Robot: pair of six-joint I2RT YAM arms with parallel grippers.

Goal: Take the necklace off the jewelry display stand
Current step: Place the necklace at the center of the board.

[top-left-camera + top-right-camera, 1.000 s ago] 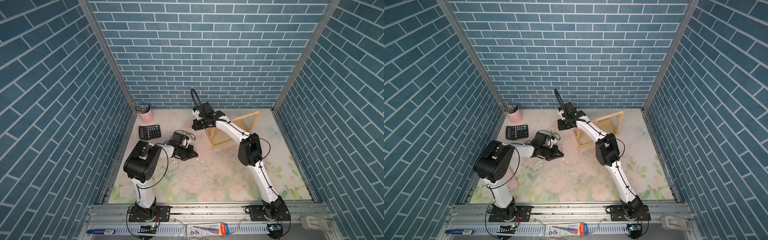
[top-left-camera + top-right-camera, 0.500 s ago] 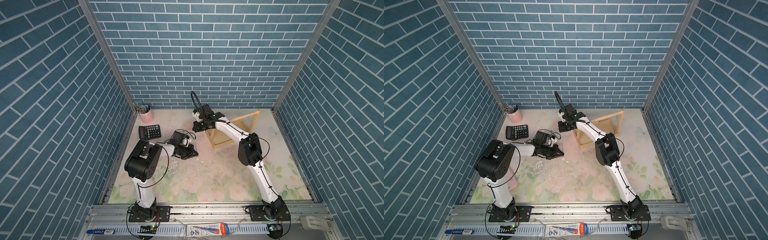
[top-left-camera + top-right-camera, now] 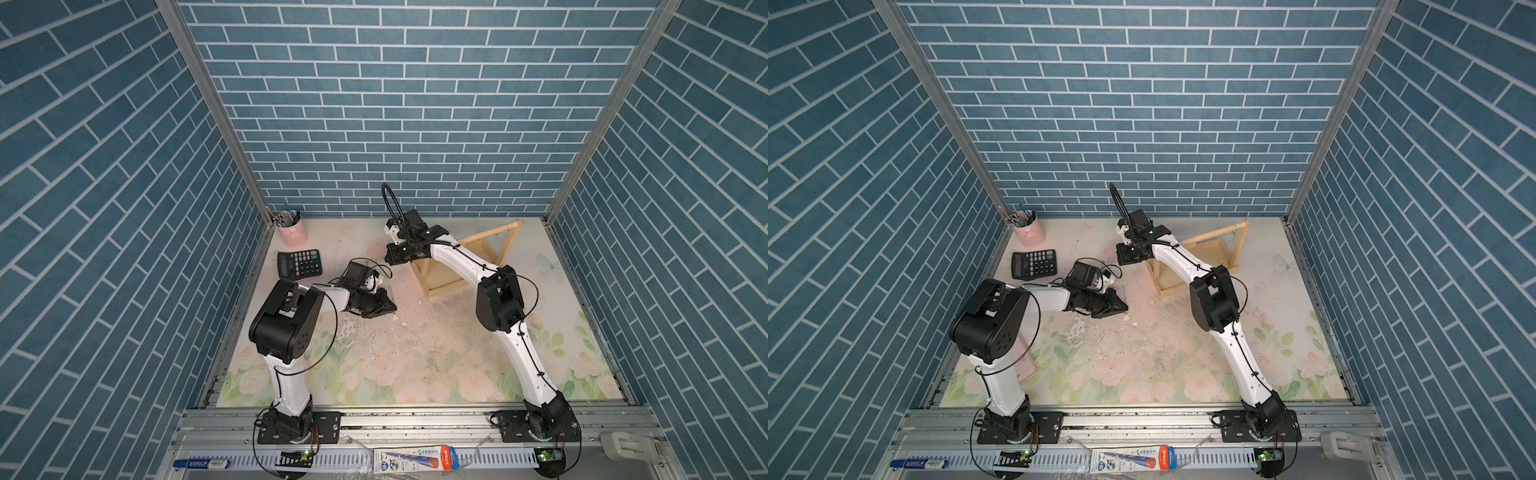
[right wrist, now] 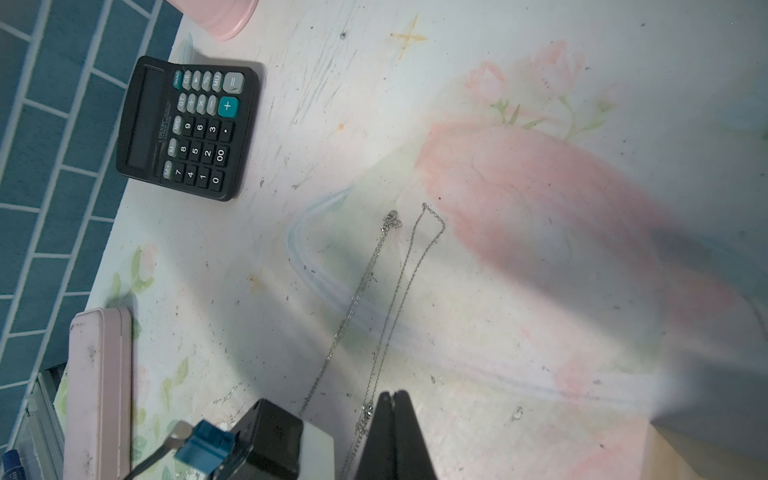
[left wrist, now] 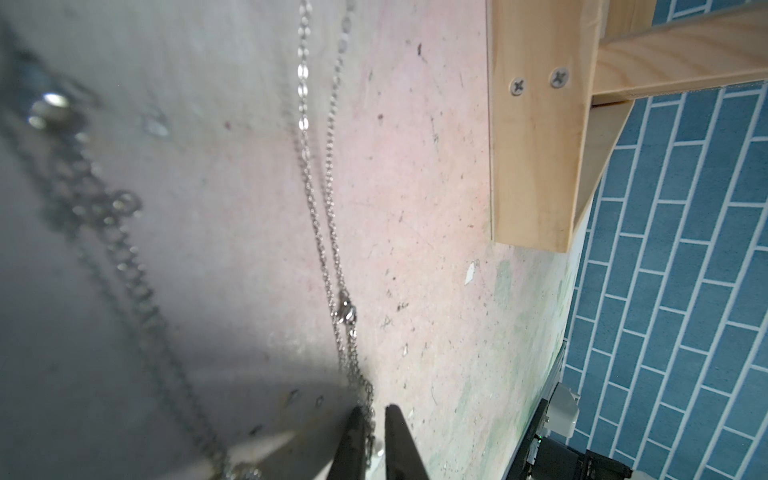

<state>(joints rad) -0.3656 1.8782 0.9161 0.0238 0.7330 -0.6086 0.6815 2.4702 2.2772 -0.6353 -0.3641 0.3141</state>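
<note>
1. Necklace (image 5: 345,311): off the bar, lying stretched out on the floral table (image 4: 540,332), near the jewelry display stand (image 5: 536,166) but not touching it.
2. Left gripper (image 5: 373,409): jaws a narrow slit apart, chain end running into the gap.
3. Right gripper (image 4: 392,395): jaws pressed together, nothing between them, chain just beside.

Wooden jewelry display stand (image 3: 1219,232) near back wall, right arm (image 3: 1177,259) reaching over it, calculator (image 3: 1034,264) near pink cup (image 3: 1029,232)

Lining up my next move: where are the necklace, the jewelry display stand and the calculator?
necklace (image 4: 392,217): right wrist view, its clasp.
jewelry display stand (image 3: 1217,233): a top view, top bar.
calculator (image 3: 305,265): a top view, keypad.
</note>
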